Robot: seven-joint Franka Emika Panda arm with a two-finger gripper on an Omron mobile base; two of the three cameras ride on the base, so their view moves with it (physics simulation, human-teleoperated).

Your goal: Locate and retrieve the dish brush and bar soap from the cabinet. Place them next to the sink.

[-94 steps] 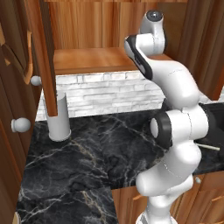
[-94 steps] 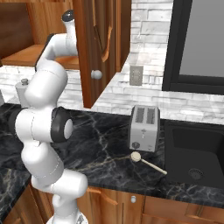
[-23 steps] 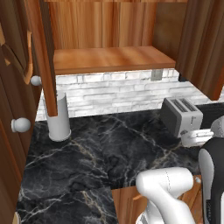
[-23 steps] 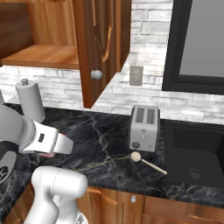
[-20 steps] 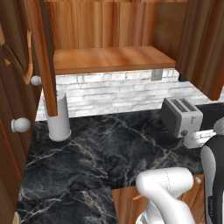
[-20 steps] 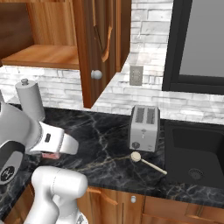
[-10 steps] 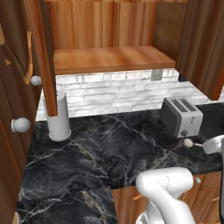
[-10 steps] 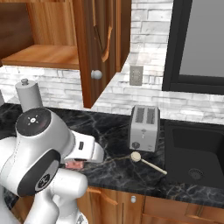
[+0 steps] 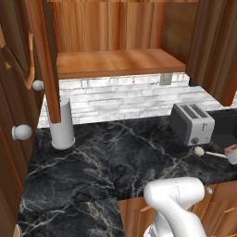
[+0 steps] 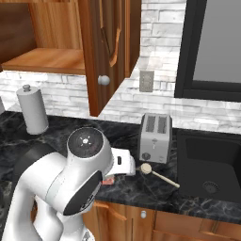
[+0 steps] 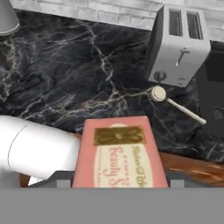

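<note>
Since the picture of half a second earlier, the arm has swung further toward the right of the left base view, and the pink bar soap (image 9: 230,150) now shows at that view's right edge, above the counter front. In the hand view the bar soap (image 11: 119,154) sits at lower centre, label facing the camera, and the gripper (image 11: 119,177) is grasping it by its sides. The dish brush (image 11: 175,103) lies unmoved on the black marble counter (image 9: 106,162), just in front of the silver toaster (image 10: 155,137) and beside the dark sink (image 10: 209,162) at the right of the right base view. The cabinet (image 9: 111,55) stands open in the upper part of the left base view, its plank shelf bare. A grey cylinder (image 9: 61,125) stands at the left of the counter against the white brick wall (image 9: 120,99).
</note>
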